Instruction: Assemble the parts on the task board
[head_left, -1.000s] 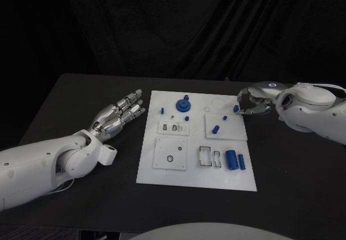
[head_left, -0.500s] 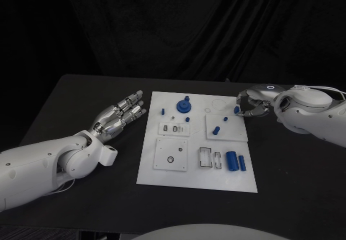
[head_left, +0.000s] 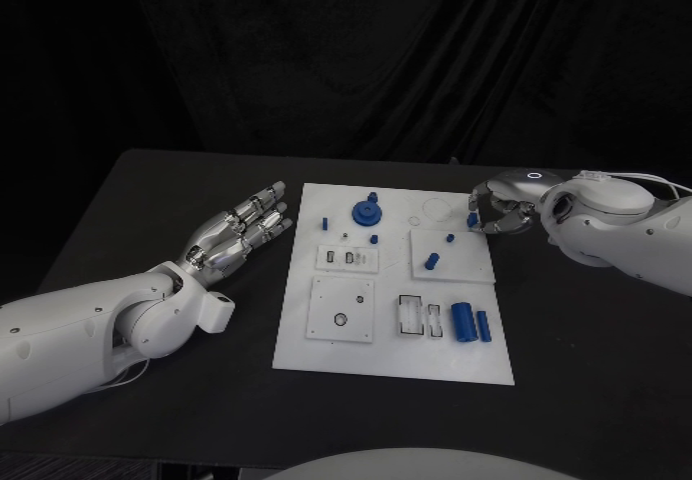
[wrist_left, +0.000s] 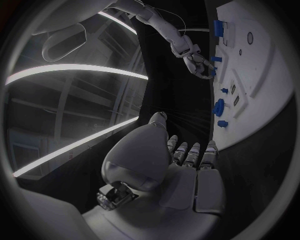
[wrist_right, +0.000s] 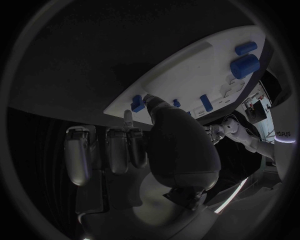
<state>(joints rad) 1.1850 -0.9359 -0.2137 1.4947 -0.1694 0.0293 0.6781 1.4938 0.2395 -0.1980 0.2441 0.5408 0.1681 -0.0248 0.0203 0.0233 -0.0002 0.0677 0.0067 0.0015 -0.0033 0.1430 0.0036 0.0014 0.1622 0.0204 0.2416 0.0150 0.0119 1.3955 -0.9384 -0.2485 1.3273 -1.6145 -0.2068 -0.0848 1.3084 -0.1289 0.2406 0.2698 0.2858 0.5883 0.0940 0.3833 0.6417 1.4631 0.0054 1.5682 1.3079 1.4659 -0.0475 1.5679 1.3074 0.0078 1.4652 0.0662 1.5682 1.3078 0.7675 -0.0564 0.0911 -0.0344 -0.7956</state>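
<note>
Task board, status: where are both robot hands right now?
Left robot hand open, flat beside the task board. Right robot hand at the board's far right edge, fingers curled by a small blue part; grip unclear. Nothing in the way.

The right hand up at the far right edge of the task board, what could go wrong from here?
The right hand is closing on a small blue part at the task board edge; whether it has a grip cannot be told, so the part might slip or get pushed off onto the table. Its fingers could also bump the blue peg nearby.
</note>
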